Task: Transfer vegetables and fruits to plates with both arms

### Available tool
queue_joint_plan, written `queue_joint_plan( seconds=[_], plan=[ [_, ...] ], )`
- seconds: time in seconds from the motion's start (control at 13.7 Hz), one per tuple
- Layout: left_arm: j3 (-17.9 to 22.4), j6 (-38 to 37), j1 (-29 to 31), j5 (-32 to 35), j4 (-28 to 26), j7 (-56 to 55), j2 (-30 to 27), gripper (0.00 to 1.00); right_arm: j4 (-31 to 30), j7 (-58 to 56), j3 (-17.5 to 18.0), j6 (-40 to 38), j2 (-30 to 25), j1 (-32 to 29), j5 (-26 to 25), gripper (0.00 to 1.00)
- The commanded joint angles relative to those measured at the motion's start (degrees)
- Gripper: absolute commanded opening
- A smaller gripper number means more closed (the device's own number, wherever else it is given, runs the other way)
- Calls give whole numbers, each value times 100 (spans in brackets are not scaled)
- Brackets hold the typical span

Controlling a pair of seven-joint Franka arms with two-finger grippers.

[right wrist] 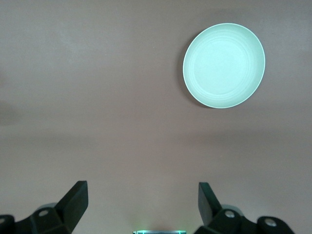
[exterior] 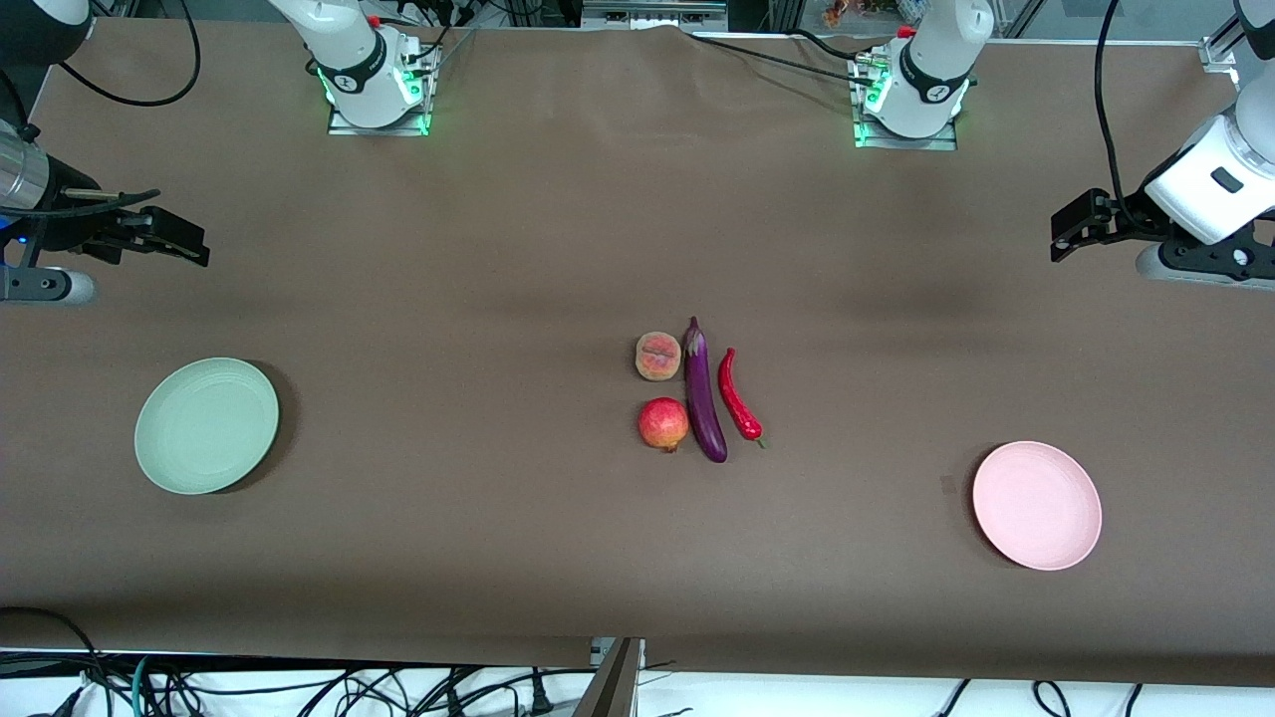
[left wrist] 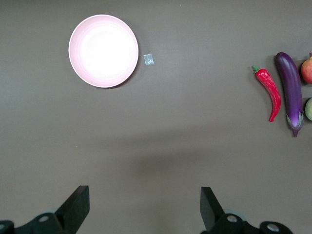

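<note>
At mid-table lie peach (exterior: pixel 657 356), pomegranate (exterior: pixel 663 424), eggplant (exterior: pixel 703 390) and chili (exterior: pixel 739 395); green plate (exterior: pixel 207 425) and pink plate (exterior: pixel 1036 505) sit at opposite ends; my left gripper (left wrist: pixel 144 207) and right gripper (right wrist: pixel 142 204) hover spread wide, holding nothing.

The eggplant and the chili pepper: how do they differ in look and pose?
The eggplant is purple, longer and thicker; the chili pepper is red, shorter and slimmer. The eggplant lies nearly straight; the chili pepper curves. Both are glossy, lie side by side on the table, and neither is on a plate.

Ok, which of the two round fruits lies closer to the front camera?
The pomegranate: red, beside the eggplant's rounded end. The paler, yellowish-pink peach lies farther from the camera, beside the eggplant's calyx end.
</note>
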Motion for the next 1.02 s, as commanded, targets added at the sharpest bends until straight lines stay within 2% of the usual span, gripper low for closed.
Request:
queue_joint_plan(
  seconds=[0.0,0.95],
  plan=[
    [-37,-17,38,-53,-60,-40,-108,100,20,-85,7,31,-4,-34,19,100],
    [-37,-34,38,-62,-60,-40,-108,100,64,-68,7,101,66,-16,54,100]
  ],
)
